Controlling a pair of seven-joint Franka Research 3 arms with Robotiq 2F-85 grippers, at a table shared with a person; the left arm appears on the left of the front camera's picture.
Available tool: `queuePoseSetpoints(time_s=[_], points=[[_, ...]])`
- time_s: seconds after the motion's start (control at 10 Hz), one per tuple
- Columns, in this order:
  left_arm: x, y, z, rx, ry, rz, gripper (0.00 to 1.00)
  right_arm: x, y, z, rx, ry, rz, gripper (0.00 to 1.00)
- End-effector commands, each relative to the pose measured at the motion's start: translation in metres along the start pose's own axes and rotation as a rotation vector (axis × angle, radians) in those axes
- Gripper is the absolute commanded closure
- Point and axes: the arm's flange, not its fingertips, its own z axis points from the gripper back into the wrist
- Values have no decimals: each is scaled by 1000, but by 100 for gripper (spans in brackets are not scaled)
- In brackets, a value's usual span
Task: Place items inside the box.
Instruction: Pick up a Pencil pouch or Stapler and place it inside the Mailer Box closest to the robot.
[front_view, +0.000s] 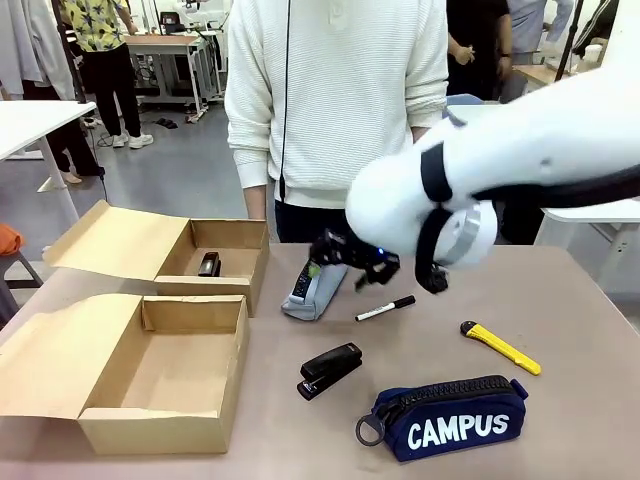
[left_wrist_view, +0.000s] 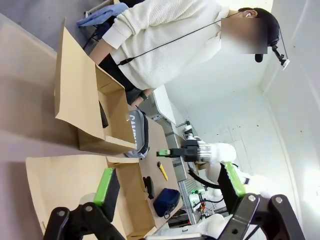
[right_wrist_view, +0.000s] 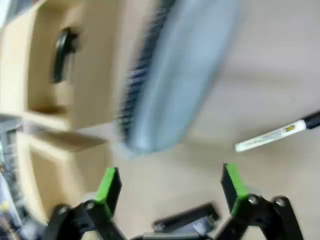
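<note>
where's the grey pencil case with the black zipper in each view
Front view: grey pencil case at mid-table, just right of the far open cardboard box.
Left wrist view: mid-frame, by that box's corner.
Right wrist view: blurred, upper centre, box at left.
Shared landmark: the far box with a black object inside, right beside the case.

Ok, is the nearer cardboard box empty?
Empty: the nearer box shows bare cardboard floor, nothing on it. The small black item lies in the farther box.
</note>
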Motion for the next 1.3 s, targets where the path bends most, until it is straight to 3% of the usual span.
queuePoseSetpoints(time_s=[0.0, 0.4, 0.7, 1.2], points=[[0, -1, -1, -22, -16, -20, 0, 52, 137, 4, -175, 118, -222, 0], [0, -1, -1, -22, -16, -20, 0, 72, 149, -5, -216, 107, -195, 0], [0, -1, -1, -22, -16, -20, 0, 77, 157, -31, -316, 100, -200, 0], [0, -1, -1, -22, -16, -20, 0, 79, 131, -51, -491, 104, -275, 0]])
